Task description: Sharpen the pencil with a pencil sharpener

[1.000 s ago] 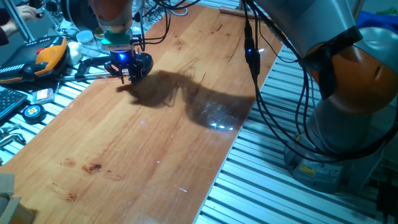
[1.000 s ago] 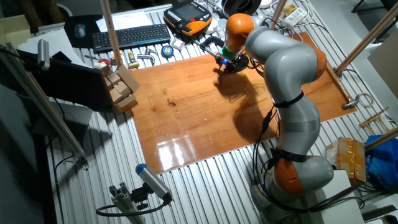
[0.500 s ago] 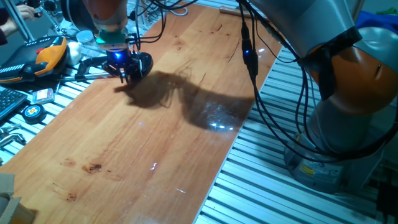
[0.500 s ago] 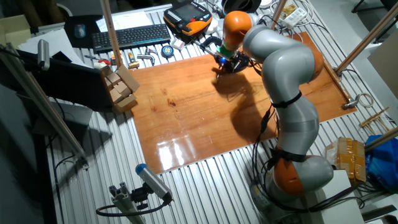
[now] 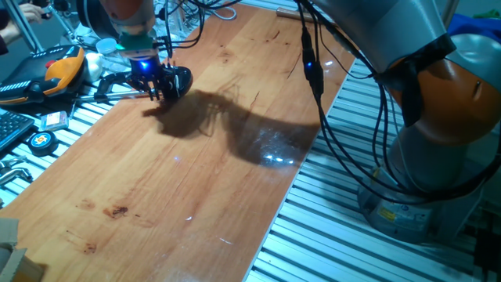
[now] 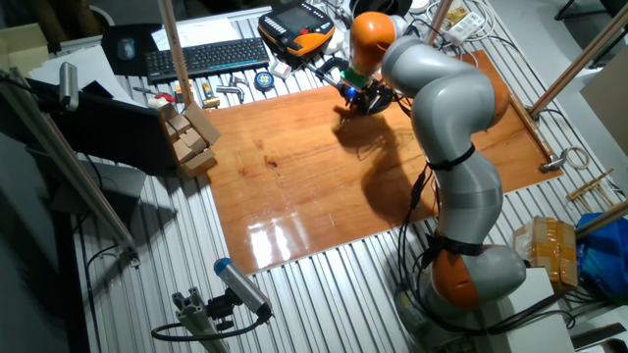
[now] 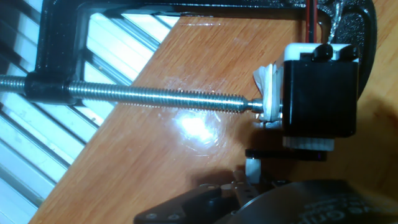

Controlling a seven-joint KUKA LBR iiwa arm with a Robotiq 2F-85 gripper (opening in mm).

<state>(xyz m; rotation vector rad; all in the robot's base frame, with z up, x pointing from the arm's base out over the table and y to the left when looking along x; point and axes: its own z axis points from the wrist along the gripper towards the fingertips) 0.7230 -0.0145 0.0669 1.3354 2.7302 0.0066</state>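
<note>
The pencil sharpener (image 5: 177, 78) is a small black rounded body at the far left edge of the wooden board (image 5: 196, 172), joined to a black clamp arm (image 5: 117, 78). In the hand view the sharpener (image 7: 320, 93) is a black box with white trim, pressed by the clamp's threaded screw (image 7: 143, 94). My gripper (image 5: 156, 92) hangs right beside the sharpener, fingers pointing down and a little above the board; it also shows as the gripper (image 6: 361, 101) in the other fixed view. Only dark finger parts (image 7: 186, 208) show at the bottom of the hand view. No pencil can be made out.
An orange-and-black handheld unit (image 5: 63, 70), a tape measure (image 5: 41, 141) and loose tools lie left of the board. A keyboard (image 6: 201, 57) and wooden blocks (image 6: 191, 137) sit beyond it. Cables (image 5: 313, 70) hang from the arm over the board's right side.
The gripper has risen slightly, with hardly any sideways movement. The sharpener has not moved.
</note>
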